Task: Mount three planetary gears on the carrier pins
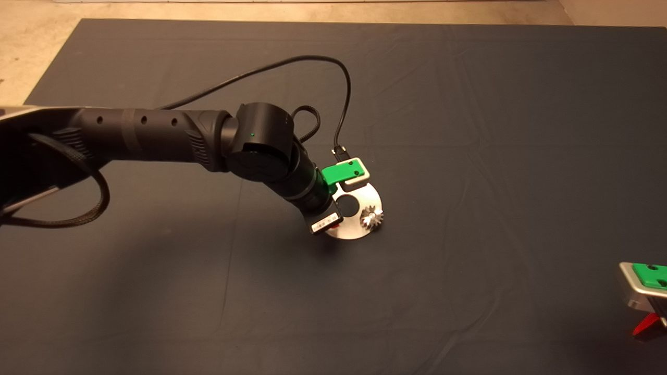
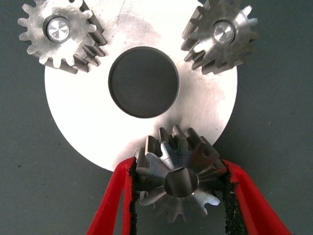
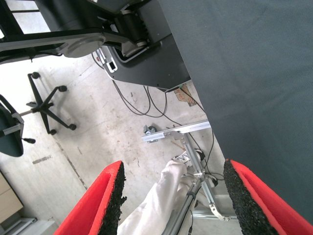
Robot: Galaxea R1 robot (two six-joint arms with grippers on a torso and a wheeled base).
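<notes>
My left gripper (image 2: 180, 196) is down over the flat round silver disc (image 2: 98, 127) near the middle of the dark mat (image 1: 469, 130), its red fingers (image 2: 110, 205) clamped on either side of a small shiny dark-steel toothed gear (image 2: 178, 178). That gear sits at the disc's rim, overhanging the edge closest to my wrist, with its bore facing the camera; I cannot tell whether a peg is inside the bore.

Two more identical steel gears are already seated on the disc: one (image 2: 61, 34) with the bright end of a short silvery peg (image 2: 58, 29) showing in its centre, the other (image 2: 220, 34) likewise with a peg tip (image 2: 223, 33) showing. They sit on either side of the disc's dark central hole (image 2: 143, 82), well apart from the gear I hold.

From above, my own black forearm and wrist (image 1: 271, 156) cover much of the disc, so only one seated gear (image 1: 371, 216) shows there. A black cable (image 1: 312, 67) loops over the mat behind the arm.

My right gripper (image 1: 646, 312) waits at the mat's lower right edge, fingers partly open, holding nothing. Between them I see the floor beyond the mat, an office chair base (image 3: 46, 105) and a person's leg in light trousers (image 3: 156, 200).
</notes>
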